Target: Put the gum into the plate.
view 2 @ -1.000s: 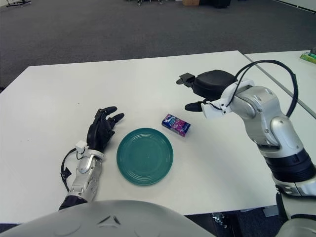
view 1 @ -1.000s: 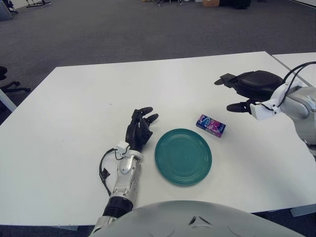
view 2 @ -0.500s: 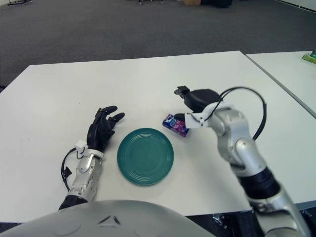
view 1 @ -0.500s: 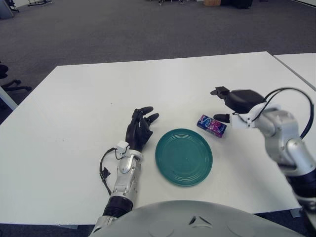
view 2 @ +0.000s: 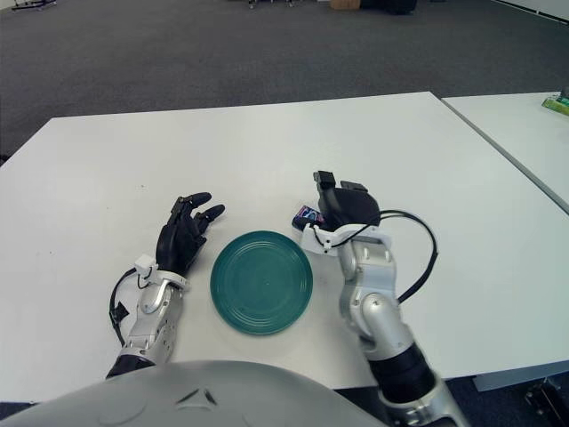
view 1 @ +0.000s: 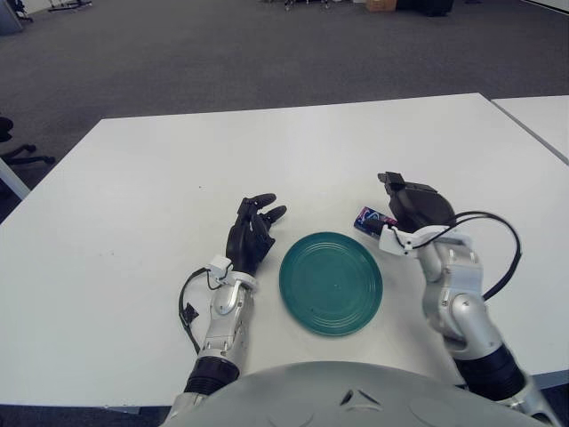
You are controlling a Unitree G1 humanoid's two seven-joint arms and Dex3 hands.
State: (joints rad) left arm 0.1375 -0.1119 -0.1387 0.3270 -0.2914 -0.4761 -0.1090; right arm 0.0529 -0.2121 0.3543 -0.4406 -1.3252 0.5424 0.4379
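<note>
The gum, a small purple and blue box (view 1: 365, 216), lies on the white table (view 1: 133, 222) just beyond the right rim of the green plate (view 1: 331, 281). Only its left end shows. My right hand (view 1: 413, 206) sits directly over the rest of the box and hides it. Whether the hand has closed on the box cannot be seen. The plate holds nothing. My left hand (view 1: 251, 233) shows just left of the plate, black fingers spread and holding nothing.
A second white table (view 1: 542, 116) stands to the right across a narrow gap, with a green object (view 2: 558, 102) on it. A black chair (view 1: 16, 153) shows at the far left. Grey carpet lies beyond the table's far edge.
My right hand has swung in from the right and come down, from well clear of the gum to on top of it. The box, the plate and my left hand have stayed put.
</note>
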